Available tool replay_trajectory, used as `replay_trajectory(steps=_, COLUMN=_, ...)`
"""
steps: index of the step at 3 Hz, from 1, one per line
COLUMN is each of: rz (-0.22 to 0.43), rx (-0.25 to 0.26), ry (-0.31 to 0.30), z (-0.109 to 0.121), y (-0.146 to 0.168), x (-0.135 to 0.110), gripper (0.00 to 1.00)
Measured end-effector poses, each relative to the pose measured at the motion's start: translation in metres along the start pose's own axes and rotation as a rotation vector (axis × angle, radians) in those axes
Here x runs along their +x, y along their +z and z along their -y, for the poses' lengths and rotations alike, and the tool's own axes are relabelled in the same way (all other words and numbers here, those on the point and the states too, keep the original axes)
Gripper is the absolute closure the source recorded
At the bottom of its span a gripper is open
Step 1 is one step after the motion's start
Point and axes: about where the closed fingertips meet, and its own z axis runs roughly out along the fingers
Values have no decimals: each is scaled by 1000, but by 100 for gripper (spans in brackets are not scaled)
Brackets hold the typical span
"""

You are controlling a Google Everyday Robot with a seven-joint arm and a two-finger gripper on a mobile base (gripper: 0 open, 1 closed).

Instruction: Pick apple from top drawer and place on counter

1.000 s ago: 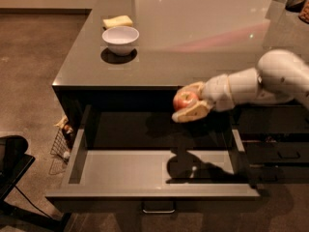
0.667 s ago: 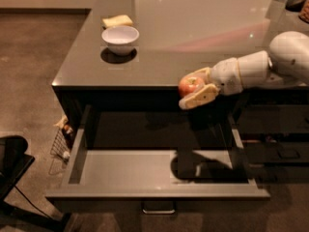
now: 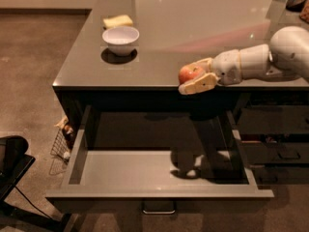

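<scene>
One apple (image 3: 187,73), red with a yellowish patch, sits clamped in the pincer (image 3: 188,79), and that is the centre of the action. The pincer's two pale fingers (image 3: 199,84) are closed on the fruit, one above and one below, with the apple showing between them. The white arm (image 3: 260,59) reaches in from the right side, low across the glossy tabletop (image 3: 193,28).

The apple is right at the tabletop's front edge, out of the top drawer (image 3: 135,174) and directly above its open cavity. Whether the fruit touches the surface or hangs just over the lip is hard to tell from this angle.

Below, the top drawer stands pulled wide out, its flat grey floor bare apart from a dark shadow (image 3: 193,163) toward the right. Its small metal handle (image 3: 159,208) shows at the bottom of the front panel.

Over on the tabletop's left side, well apart from the pincer, a white bowl (image 3: 120,37) stands upright, and a yellow sponge (image 3: 118,21) lies just behind it. Darker drawers (image 3: 280,149) run along the right, beneath the arm. On the floor to the left of the cabinet rests what looks like a small wire basket (image 3: 60,146).
</scene>
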Motion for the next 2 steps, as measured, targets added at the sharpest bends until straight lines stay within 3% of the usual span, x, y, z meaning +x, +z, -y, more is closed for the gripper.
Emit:
replay_trajectory(steps=1, rz=0, rx=0, ry=0, z=0, y=0, x=0, gripper=100)
replay_trajectory(steps=2, rz=42, rx=77, ry=7, z=33, y=-5, x=-23, gripper=100)
